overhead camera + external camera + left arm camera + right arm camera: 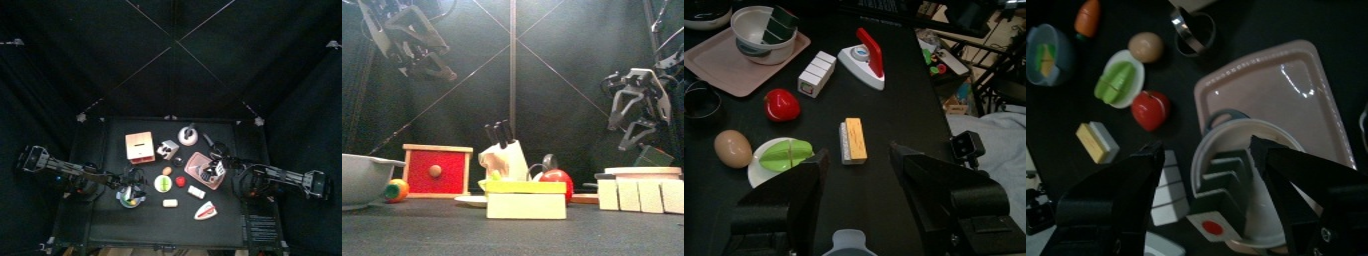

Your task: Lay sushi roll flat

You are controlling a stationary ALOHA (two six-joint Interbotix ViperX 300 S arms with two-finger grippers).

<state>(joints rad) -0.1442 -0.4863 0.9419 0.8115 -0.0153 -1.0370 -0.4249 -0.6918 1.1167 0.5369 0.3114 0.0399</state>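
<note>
- Right wrist view: the sushi roll [1213,224] shows its white face with a red centre, apparently inside the bowl [1283,150] on the pink tray [1280,75], towards the surface's right edge.
- Right end effector [1207,150] hangs above it, jaws spread, probably ready to reach in.
- Left end effector [858,158] hangs open and empty, well clear.
</note>
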